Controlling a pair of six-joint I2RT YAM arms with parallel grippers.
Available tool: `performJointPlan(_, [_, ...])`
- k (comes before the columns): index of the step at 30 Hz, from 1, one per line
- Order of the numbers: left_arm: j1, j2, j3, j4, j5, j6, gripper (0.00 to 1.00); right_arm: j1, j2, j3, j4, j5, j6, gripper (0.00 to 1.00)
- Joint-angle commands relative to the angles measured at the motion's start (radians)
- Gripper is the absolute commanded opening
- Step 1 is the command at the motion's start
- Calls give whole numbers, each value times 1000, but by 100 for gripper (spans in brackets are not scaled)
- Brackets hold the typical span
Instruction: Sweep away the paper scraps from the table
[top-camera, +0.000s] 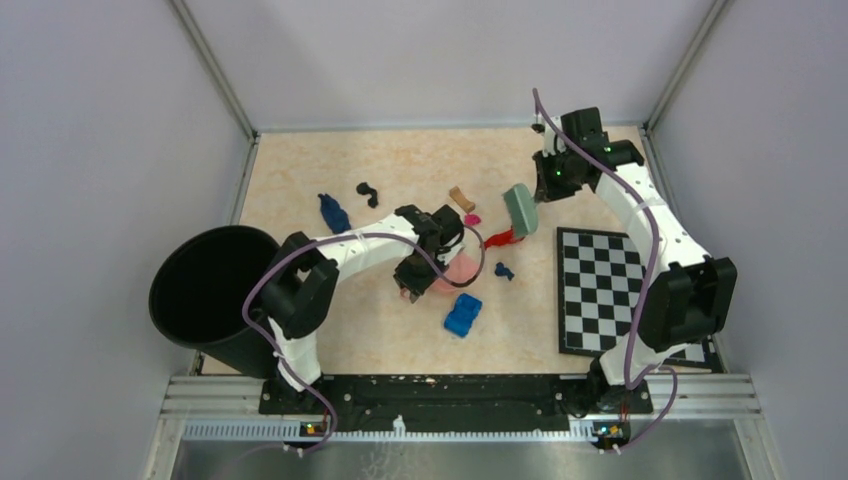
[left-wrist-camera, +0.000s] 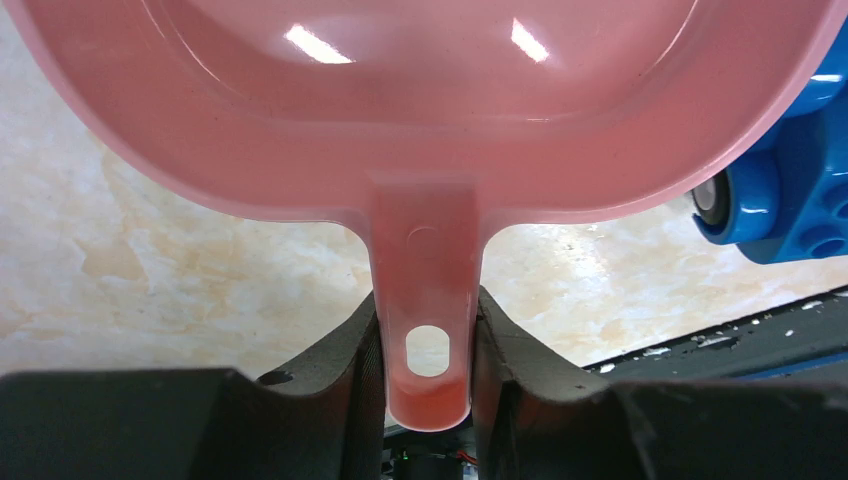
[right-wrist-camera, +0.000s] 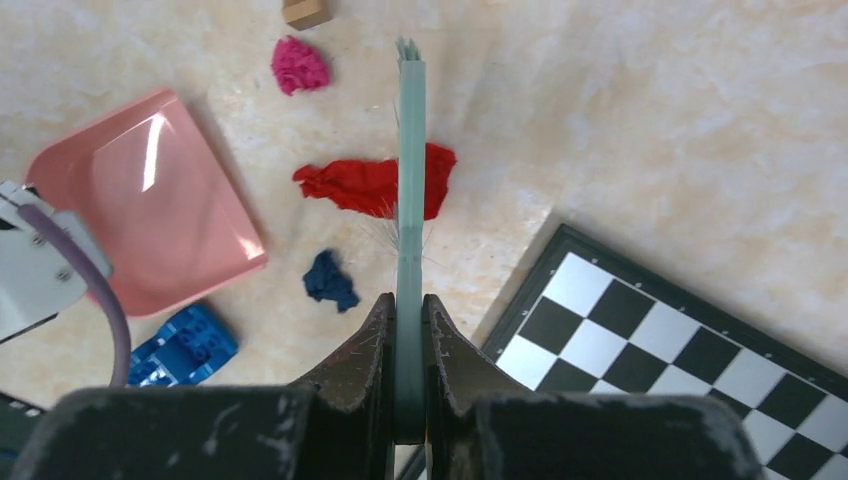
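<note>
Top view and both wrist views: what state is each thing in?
pink dustpan: held by handle in left gripper, no scraps inside.
green brush: clamped in right gripper, over red scrap.
red scrap: loose on table.
black bin: upright, open.

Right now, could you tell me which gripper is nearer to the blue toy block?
Left. The left gripper, holding the pink dustpan by its handle, is just beside the toy; the right gripper, holding the brush, is much farther back.

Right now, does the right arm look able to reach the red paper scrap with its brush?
Probably yes: the brush in the right fingers is right at the red scrap, with nothing between them.
</note>
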Motion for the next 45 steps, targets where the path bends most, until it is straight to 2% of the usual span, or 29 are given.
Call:
performJointPlan(1, [6,38,67,-47,74,47,5,-5,-30,39,63,120,-47,0])
performJointPlan(8, [6,125,173,-89,101,57,5,-3,23,6,82,219,-58,0])
performJointPlan(14, [6,207,267,-121,125,88,4,40,93,-12,85,180,-28,0])
performJointPlan(20, [5,265,341,-134,129,90,4,102,122,20,72,11,34,0])
performJointPlan(23, [5,272,353,-131,120,85,4,103,114,71,28,-53,73,0])
performJointPlan(31, [6,212,343,-61,56,53,3,75,83,162,-106,-159,52,0])
performJointPlan(36, [8,191,350,-108,65,23,3,31,104,267,-123,-145,-125,0])
performJointPlan(41, [7,145,292,-177,50,-29,3,44,90,247,-44,47,-353,0])
performJointPlan(45, [7,118,250,-179,56,-39,3,95,97,200,34,194,-449,0])
